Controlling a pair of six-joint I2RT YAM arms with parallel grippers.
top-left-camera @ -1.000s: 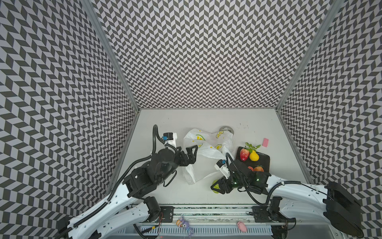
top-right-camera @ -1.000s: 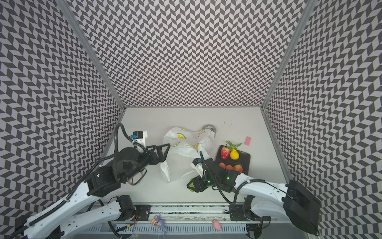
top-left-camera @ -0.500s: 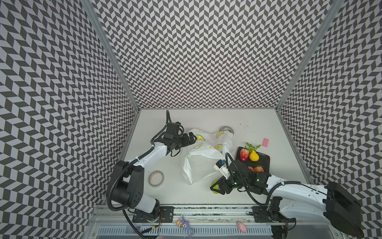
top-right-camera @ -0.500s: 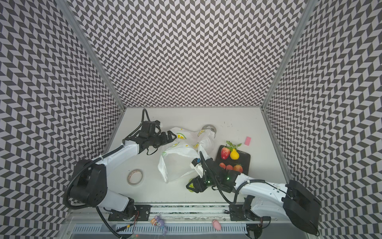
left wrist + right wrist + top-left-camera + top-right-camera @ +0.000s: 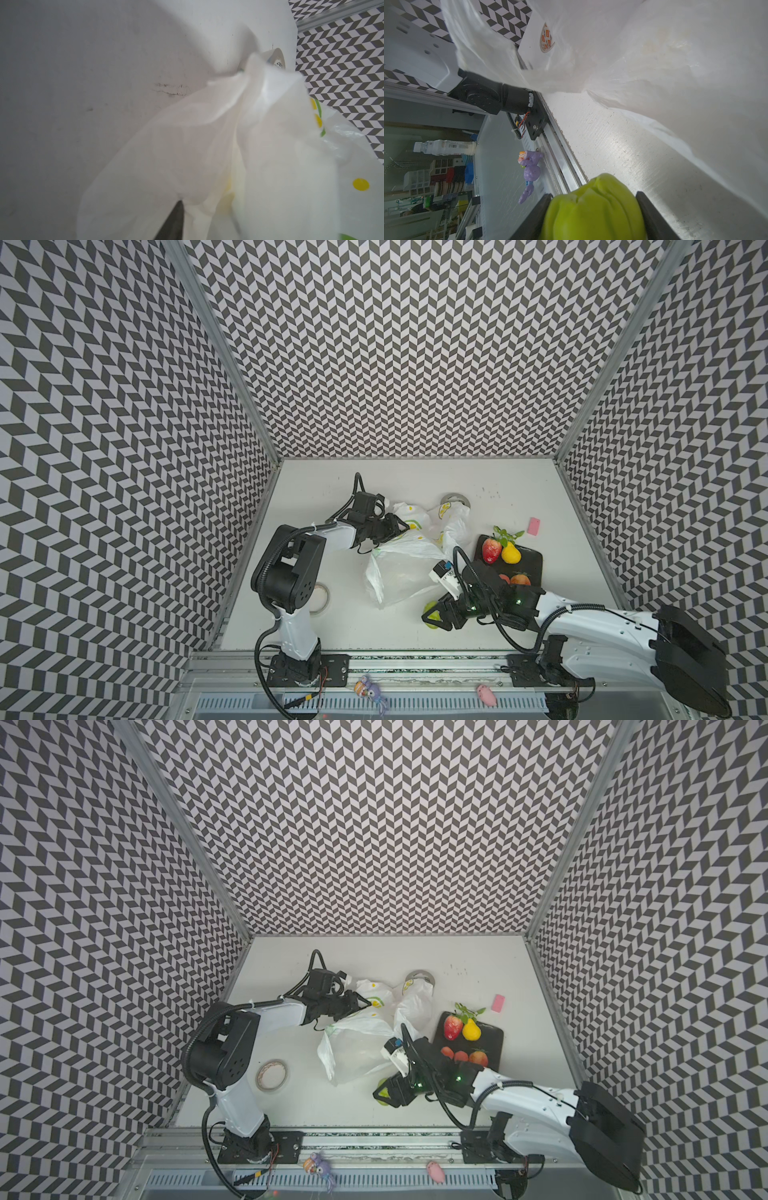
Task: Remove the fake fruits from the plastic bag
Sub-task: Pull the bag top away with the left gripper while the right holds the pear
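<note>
Overall: two arms reach over a white counter point(image 5: 519, 485) walled in by zigzag panels.
Plastic bag: the plastic bag point(image 5: 399, 572) point(image 5: 353, 1048) lies crumpled about the middle of the counter. It is white and see-through with lemon prints, bunched toward the back edge and spread toward the front edge.
Left jaws: they sit at the end of the left arm point(image 5: 291, 572), at the bag's back-left fold. In the left wrist view the bag point(image 5: 270, 155) drapes over them and only one dark finger point(image 5: 172, 220) shows. I cannot tell how far open they are, or whether they pinch the film.
Right jaws: they sit on the right arm point(image 5: 582, 618), closed partway onto a green fruit point(image 5: 593, 207) point(image 5: 432, 610), with a dark finger point(image 5: 652, 218) on each side.
Green fruit: it is over bare counter near the front edge, just beside the bag's front-right corner and outside it.
Tray: a black tray point(image 5: 534, 560) toward the right edge holds a strawberry point(image 5: 491, 550), a yellow pear point(image 5: 510, 553) and red pieces point(image 5: 519, 579), which are partly hidden by the right arm.
Tape rolls: one tape roll point(image 5: 272, 1061) lies near the left edge beside the left arm. A second roll point(image 5: 457, 501) near the back edge touches the bag.
Pink piece: a small pink piece point(image 5: 534, 526) lies just behind the tray.
Toys: a purple figure point(image 5: 372, 691) and a pink figure point(image 5: 487, 694) lie on the rail beyond the front edge.
</note>
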